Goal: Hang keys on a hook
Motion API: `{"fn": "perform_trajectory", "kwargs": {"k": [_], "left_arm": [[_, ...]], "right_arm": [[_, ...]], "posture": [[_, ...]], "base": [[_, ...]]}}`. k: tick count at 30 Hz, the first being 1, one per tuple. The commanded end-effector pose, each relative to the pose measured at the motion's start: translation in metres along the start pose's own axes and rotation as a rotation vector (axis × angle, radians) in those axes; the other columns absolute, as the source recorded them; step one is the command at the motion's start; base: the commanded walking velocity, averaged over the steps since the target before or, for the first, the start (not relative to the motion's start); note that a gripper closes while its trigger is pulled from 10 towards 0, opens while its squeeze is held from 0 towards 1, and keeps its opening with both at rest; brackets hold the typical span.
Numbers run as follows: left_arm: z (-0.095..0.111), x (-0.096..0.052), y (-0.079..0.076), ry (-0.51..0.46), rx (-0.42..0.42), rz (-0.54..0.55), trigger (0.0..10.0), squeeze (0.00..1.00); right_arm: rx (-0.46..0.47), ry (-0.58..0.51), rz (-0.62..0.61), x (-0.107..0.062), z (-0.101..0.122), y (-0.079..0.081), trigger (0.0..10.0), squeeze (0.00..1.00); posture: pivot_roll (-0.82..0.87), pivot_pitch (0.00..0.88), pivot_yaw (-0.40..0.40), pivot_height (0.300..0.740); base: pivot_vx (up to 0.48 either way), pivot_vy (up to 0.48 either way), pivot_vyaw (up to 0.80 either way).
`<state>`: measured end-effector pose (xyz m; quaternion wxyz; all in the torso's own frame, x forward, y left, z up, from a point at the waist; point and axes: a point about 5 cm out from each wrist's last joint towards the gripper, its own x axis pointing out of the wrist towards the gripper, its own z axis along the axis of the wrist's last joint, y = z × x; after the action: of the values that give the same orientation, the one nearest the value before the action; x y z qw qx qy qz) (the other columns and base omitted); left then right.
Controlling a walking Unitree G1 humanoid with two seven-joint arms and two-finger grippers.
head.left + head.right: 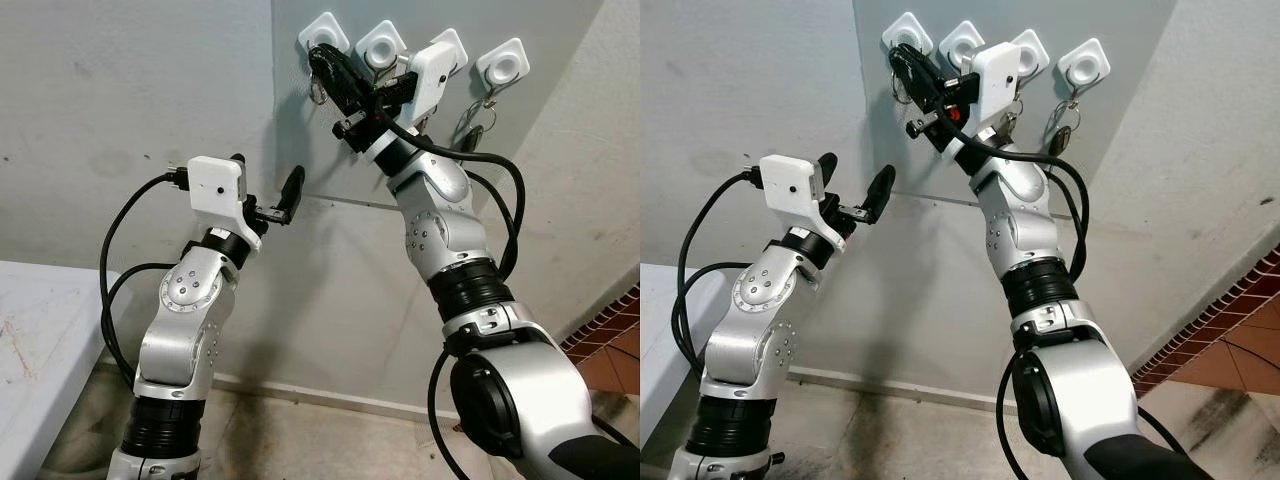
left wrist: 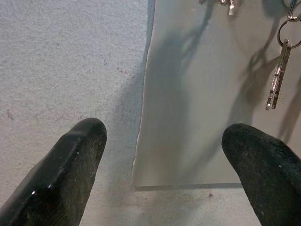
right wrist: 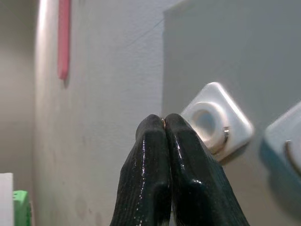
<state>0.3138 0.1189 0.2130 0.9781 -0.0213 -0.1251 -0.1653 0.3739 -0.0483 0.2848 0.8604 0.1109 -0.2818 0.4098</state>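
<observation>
A grey wall (image 1: pixel 120 90) carried a smooth panel (image 1: pixel 330 260) with four white hooks in a row along its top. The left gripper (image 1: pixel 268 192), fingers spread wide and empty, hovered before the panel's lower left corner. The right gripper (image 1: pixel 325 62) was raised to the leftmost hook (image 1: pixel 323 33), its fingers (image 3: pixel 162 155) pressed together on a key ring (image 1: pixel 316 92) that hung just under that hook; no ring sat on the hook's peg. More keys (image 1: pixel 472 125) dangled from the rightmost hook (image 1: pixel 501 62).
</observation>
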Motion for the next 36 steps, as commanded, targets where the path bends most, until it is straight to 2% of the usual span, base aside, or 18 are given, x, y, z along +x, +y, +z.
{"fn": "perform_trajectory", "kwargs": {"k": [1,4,19,23,24,25,27,36], "left_arm": [[0.008,0.001,-0.001,-0.03,0.009,-0.004,10.0,0.0],[0.009,0.001,-0.001,-0.031,0.009,-0.001,10.0,0.0],[0.009,-0.002,0.002,-0.029,0.013,0.013,10.0,0.0],[0.009,-0.003,0.003,-0.028,0.015,0.016,10.0,0.0],[0.009,-0.003,0.003,-0.027,0.016,0.018,10.0,0.0],[0.009,-0.003,0.003,-0.027,0.016,0.018,10.0,0.0],[0.009,-0.003,0.003,-0.026,0.014,0.019,10.0,0.0],[0.009,-0.004,0.004,-0.025,0.012,0.023,10.0,0.0]], "right_arm": [[-0.001,-0.027,0.019,0.006,0.008,0.0,10.0,0.0],[0.029,-0.033,0.033,0.008,0.007,0.002,10.0,0.0],[0.037,-0.006,0.012,0.007,0.002,-0.003,10.0,0.0],[0.033,0.032,0.006,0.006,-0.002,-0.005,10.0,0.0],[0.01,0.095,-0.002,0.004,-0.007,-0.008,10.0,0.0],[0.01,0.095,-0.002,0.004,-0.007,-0.008,10.0,0.0],[-0.041,0.194,-0.009,0.001,-0.014,-0.012,10.0,0.0],[-0.118,0.287,0.03,-0.006,-0.022,-0.013,10.0,0.0]], "posture": [[0.04,0.018,-0.096,0.74],[0.04,0.013,-0.097,0.74],[0.06,0.02,-0.102,0.74],[0.06,0.022,-0.101,0.74],[0.06,0.025,-0.102,0.74],[0.06,0.025,-0.102,0.74],[0.06,0.028,-0.101,0.74],[0.05,0.034,-0.1,0.74]], "base": [[0.0,0.0,0.0],[0.0,0.0,0.0],[0.0,0.0,0.0],[0.0,0.0,0.0],[0.0,0.0,0.0],[0.0,0.0,0.0],[0.0,0.0,0.0],[0.0,0.0,0.0]]}}
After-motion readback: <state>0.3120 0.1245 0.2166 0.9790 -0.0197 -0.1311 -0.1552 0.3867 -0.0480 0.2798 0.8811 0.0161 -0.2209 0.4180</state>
